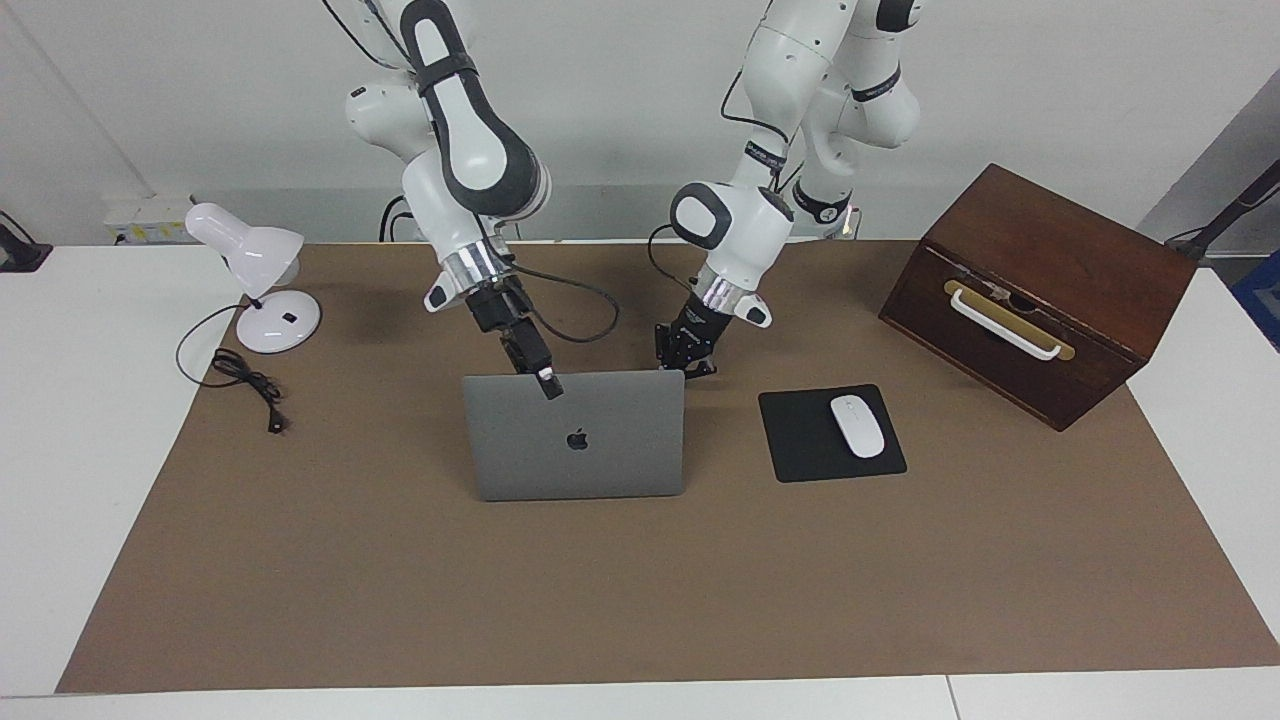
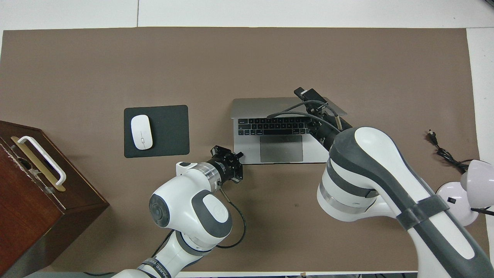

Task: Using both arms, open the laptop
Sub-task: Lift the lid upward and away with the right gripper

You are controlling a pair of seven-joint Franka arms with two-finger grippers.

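Observation:
The silver-grey laptop stands open in the middle of the brown mat, its lid nearly upright with the Apple logo turned away from the robots. The overhead view shows its keyboard and trackpad deck. My right gripper is at the lid's top edge, wide open, with one finger on the outer face; from above, the right gripper reaches over the lid. My left gripper is shut, its tip down at the deck's corner nearest the robots, toward the left arm's end. The lid hides the contact; from above, the left gripper sits at that corner.
A black mouse pad with a white mouse lies beside the laptop toward the left arm's end. A dark wooden box with a white handle stands further that way. A white desk lamp and its cable are at the right arm's end.

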